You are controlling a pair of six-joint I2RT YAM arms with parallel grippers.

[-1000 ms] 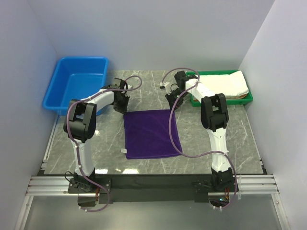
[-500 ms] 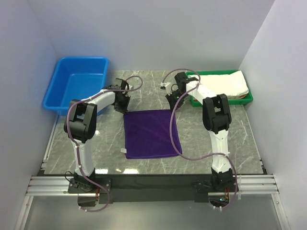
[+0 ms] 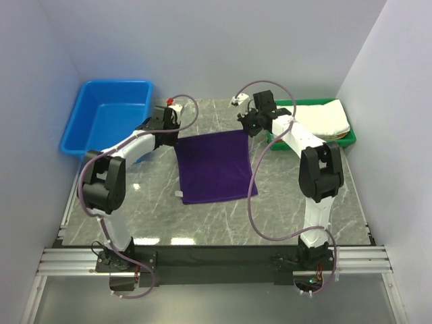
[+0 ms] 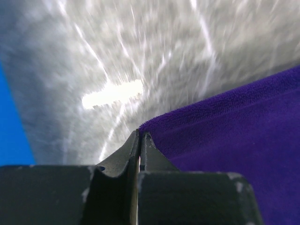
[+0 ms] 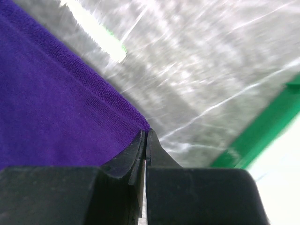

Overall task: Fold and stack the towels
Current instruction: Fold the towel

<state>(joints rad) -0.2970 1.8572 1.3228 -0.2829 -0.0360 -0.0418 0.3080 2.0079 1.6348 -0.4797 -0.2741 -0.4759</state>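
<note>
Both pincers are sitting further back than a second ago, and the far edge of the purple towel [image 3: 214, 167] is sitting further back with them, its near edge having slid away from the arm bases. The left pincer [image 3: 175, 133] is clenching the far left corner of that towel; in the left wrist view the two fingers [image 4: 123, 157] are pressing together with the cloth's corner pinched at their tips. The right pincer [image 3: 247, 129] is gripping the far right corner in the same way, its jaws closing flat on the hem in the right wrist view. Between them the far edge is stretching nearly straight, while the rest of the towel is spreading toward the bases across the grey marbled surface [image 3: 216, 229], a small white tag [image 3: 179, 196] showing at its near left corner. Left of the left arm a blue bin [image 3: 74, 131] is standing. Right of the right arm a green tray [image 3: 310, 144] is carrying a folded white towel [image 3: 324, 116].
</note>
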